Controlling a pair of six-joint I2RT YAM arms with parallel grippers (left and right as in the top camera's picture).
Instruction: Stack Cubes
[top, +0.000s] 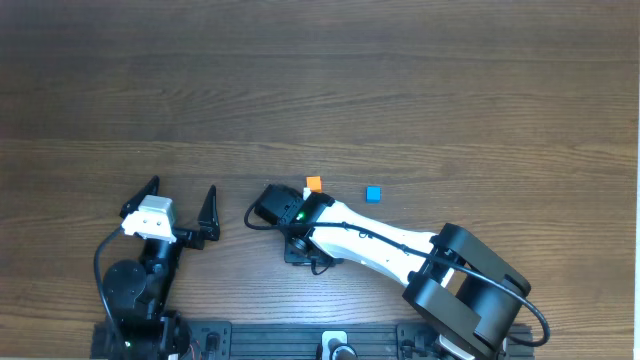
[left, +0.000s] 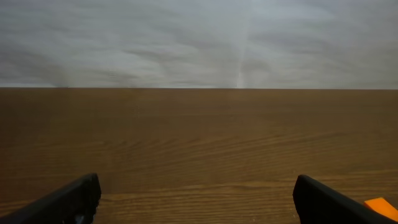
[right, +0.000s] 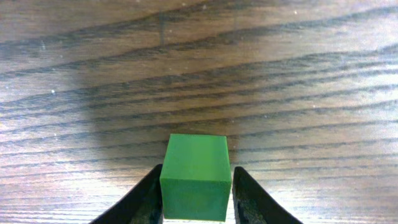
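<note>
- The right gripper (right: 196, 177) is closing its jaws on the green cube (right: 196, 163), one finger at each side face. The line-up looks square, so once it is held, carry it level.
- My advice: centre it over the orange cube (top: 314, 184) or the blue cube (top: 373, 193) (near each other, not touching), lower straight down, and let go only once the faces meet.
- The left gripper (top: 182, 188) is wide open, holding nothing, well off to the left.
- I cannot tell whether the green cube rests on the table (top: 320, 80) or hangs just above it.
- An orange scrap (left: 380, 206) is cut off by the frame edge; it may be the orange cube.

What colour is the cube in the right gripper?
Green. The cube is between the right gripper's fingers, clearest in the right wrist view.
</note>
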